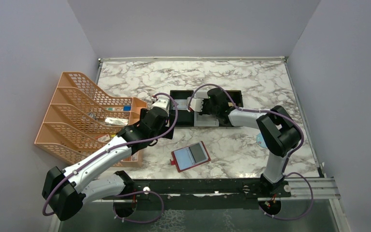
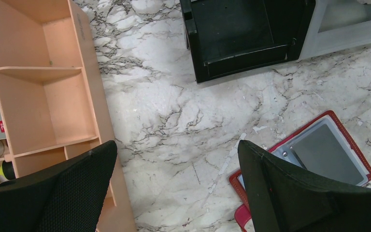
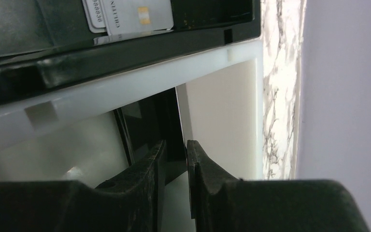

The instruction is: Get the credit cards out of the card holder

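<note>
The card holder (image 1: pixel 191 156) lies open on the marble near the front, red-bordered with pale blue panels; it also shows in the left wrist view (image 2: pixel 328 150). Its panels look flat, and I see no card in them. My left gripper (image 1: pixel 160 102) hangs wide open over bare marble (image 2: pixel 176 159), to the left of the holder. My right gripper (image 1: pixel 196 105) is down in the tray's white compartment, its jaws slightly apart (image 3: pixel 176 145). A black credit card (image 3: pixel 149 116) stands on edge just beyond the tips. Two silvery-white credit cards (image 3: pixel 130 17) lie in the adjoining black compartment.
A black-and-white three-compartment tray (image 1: pixel 232 99) sits mid-table (image 2: pixel 241 38). An orange slotted desk organizer (image 1: pixel 87 116) with small items stands at the left, close to my left arm (image 2: pixel 53 96). Grey walls enclose the table on three sides.
</note>
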You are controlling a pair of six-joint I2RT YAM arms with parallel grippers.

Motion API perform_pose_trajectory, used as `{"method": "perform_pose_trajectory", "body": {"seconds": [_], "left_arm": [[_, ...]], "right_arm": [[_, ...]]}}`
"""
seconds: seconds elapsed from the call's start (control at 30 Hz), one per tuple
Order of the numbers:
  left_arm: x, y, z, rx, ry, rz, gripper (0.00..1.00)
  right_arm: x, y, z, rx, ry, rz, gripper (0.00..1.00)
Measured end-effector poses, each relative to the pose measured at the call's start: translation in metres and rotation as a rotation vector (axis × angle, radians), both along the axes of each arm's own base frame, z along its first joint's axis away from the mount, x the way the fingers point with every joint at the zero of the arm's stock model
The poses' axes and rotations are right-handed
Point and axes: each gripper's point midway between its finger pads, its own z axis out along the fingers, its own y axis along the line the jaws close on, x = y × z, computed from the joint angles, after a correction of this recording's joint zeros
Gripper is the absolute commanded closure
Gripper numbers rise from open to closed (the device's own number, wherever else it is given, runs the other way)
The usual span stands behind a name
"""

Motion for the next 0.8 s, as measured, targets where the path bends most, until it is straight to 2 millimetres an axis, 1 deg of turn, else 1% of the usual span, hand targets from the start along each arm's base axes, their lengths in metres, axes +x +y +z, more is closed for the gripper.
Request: {"method": "perform_pose_trajectory", "body": {"seconds": [0.1, 0.2, 0.33, 0.4, 0.5, 0.67, 0.8], "left_arm": [[0.000, 0.000, 0.000, 0.000, 0.000, 0.000, 0.01], [0.000, 0.000, 0.000, 0.000, 0.000, 0.000, 0.01], [0.000, 0.000, 0.000, -0.001, 0.001, 0.002, 0.01], [0.000, 0.000, 0.000, -0.001, 0.002, 0.002, 0.01], [0.000, 0.000, 0.000, -0.001, 0.002, 0.002, 0.01], [-0.001, 0.000, 0.001, -0.004, -0.001, 0.002, 0.01], [-0.001, 0.001, 0.001, -0.003, 0.000, 0.002, 0.01]], "right_arm": [[-0.005, -0.003, -0.004, -0.011, 0.022, 0.003, 0.77], [-0.009, -0.005, -0.003, -0.005, 0.028, 0.005, 0.82], [-0.009, -0.004, 0.000, 0.007, 0.025, 0.001, 0.85], [-0.009, -0.005, -0.001, 0.009, 0.028, 0.000, 0.85], [-0.011, -0.004, -0.002, 0.011, 0.039, 0.010, 0.88], [-0.017, -0.005, -0.009, 0.001, 0.078, 0.023, 0.88], [-0.026, -0.006, -0.018, -0.010, 0.139, 0.039, 0.88]]}}
